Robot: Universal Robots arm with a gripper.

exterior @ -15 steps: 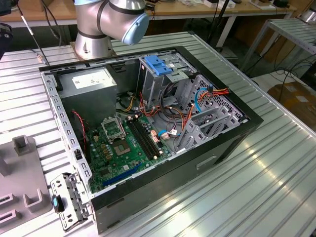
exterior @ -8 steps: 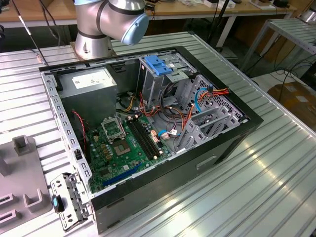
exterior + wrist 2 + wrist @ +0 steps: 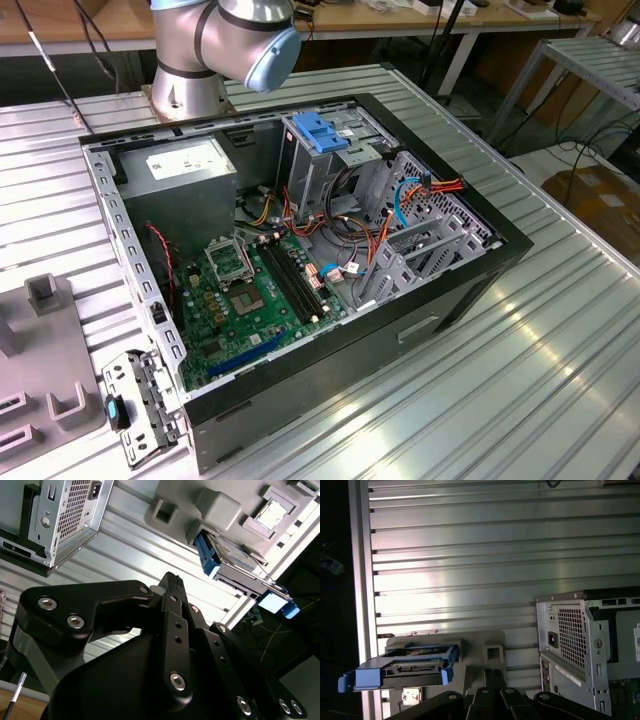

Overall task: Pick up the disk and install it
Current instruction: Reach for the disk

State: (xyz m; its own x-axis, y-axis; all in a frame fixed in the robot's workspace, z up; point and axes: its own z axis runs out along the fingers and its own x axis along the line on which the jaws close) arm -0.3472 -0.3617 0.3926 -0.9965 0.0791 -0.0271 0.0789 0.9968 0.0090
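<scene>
One tool [image 3: 171,580], pressed together on nothing, hangs apart from the disk [image 3: 410,668].

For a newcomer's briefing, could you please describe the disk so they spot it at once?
In the first wrist view, find the ribbed metal table bearing the computer case. At its edge, a grey fixture holds the disk, set apart by its blue side rails.
</scene>
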